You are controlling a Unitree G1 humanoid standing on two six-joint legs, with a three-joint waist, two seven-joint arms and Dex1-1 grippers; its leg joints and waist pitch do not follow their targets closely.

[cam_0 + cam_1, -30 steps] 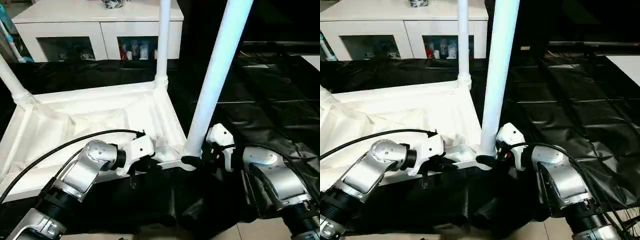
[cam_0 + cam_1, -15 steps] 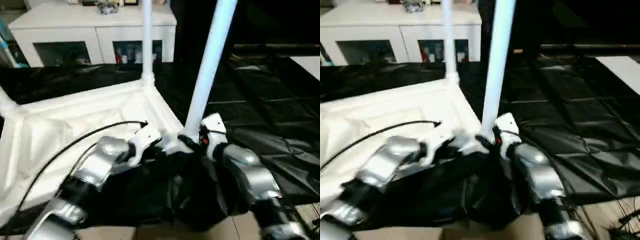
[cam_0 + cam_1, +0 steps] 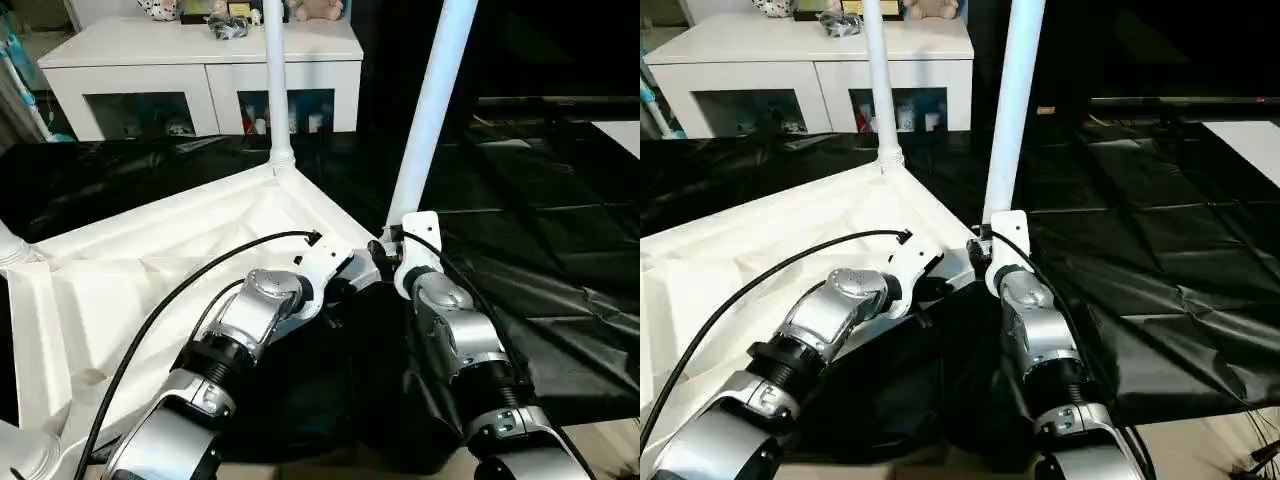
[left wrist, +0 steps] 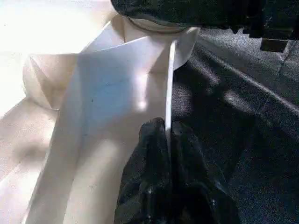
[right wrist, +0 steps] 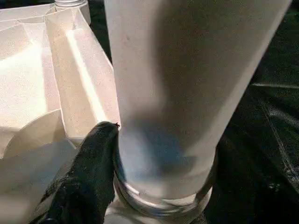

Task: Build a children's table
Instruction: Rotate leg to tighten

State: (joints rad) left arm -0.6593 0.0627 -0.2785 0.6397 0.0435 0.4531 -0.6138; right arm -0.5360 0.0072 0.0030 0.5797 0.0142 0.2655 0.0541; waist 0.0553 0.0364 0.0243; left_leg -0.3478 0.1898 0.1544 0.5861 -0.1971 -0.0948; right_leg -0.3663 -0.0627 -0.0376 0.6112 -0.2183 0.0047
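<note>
Head camera first: my upturned white table top [image 3: 120, 270] lies on black sheeting [image 3: 560, 250], legs standing from its corners. Left wrist camera: my left gripper [image 4: 167, 135] pinches a thin rim of the top. Right wrist camera: my right gripper's black finger [image 5: 91, 172] presses the near leg [image 5: 182, 84] at its socket, jaws spread around it.

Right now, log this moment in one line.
left end effector: pinching tabletop rim | right end effector: around leg base | leg upright in corner socket

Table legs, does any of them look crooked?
Yes. The near leg, by the right gripper, leans away from the upright far leg; it may not be fully seated.
</note>
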